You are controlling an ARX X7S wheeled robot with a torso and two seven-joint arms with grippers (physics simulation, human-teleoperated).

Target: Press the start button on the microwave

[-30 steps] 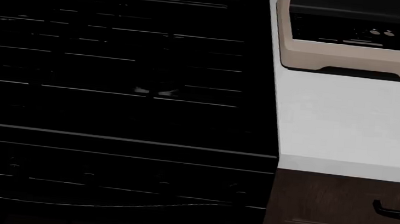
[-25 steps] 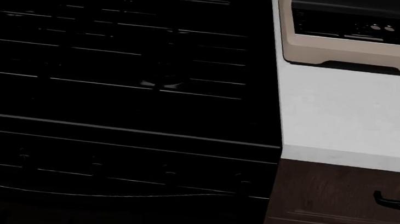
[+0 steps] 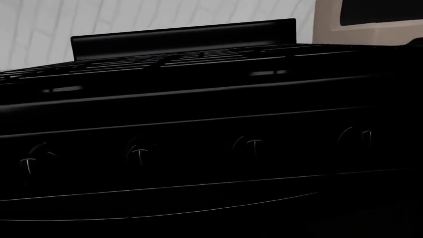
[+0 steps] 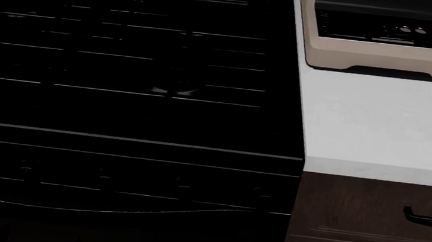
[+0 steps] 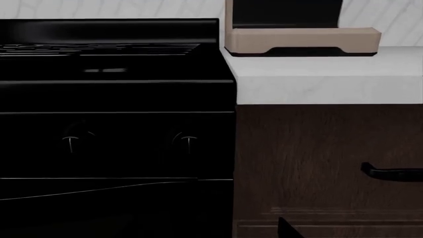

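Microwave, one only, beige with a dark front, stands at the back left of the white table, which the head view shows beside one black stove. Four knobs line the stove's front panel in the left wrist view; the right wrist view catches two of them. One dark drawer handle sits on the brown cabinet under the table. On the microwave's control panel a few small round buttons show, but which one is start cannot be told.

Against the frame half a second back, the head view is unchanged; a moment before that it sat slightly differently, with the microwave lower in view.

The right gripper's fingertips show wide apart at the bottom of the right wrist view, so it is released; whether the left one is released or clenched cannot be told, nor how far the microwave lies from them.
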